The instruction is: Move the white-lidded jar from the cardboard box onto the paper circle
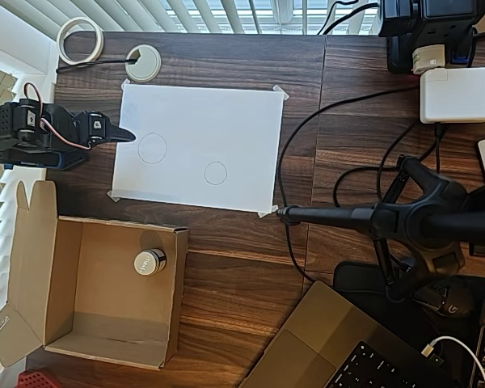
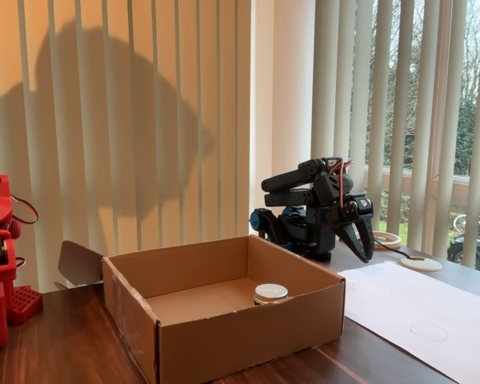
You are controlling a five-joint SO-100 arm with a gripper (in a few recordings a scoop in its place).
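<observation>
The white-lidded jar (image 1: 149, 261) (image 2: 270, 293) stands upright inside the cardboard box (image 1: 69, 311) (image 2: 224, 336), near the box's wall that faces the paper. The paper circle (image 1: 216, 173) (image 2: 429, 330) is the smaller of two pencil circles on a white taped-down sheet (image 1: 226, 129). My black gripper (image 1: 128, 135) (image 2: 366, 244) is shut with nothing in it. It hangs folded over the sheet's left edge in the overhead view, beside the larger circle (image 1: 152, 148) and well away from the jar.
A white tape roll (image 1: 80, 40) and a white desk grommet (image 1: 143, 62) lie at the table's far edge. A black camera stand (image 1: 420, 220), cables, a white charger (image 1: 457, 94) and a laptop (image 1: 331, 347) crowd the right side.
</observation>
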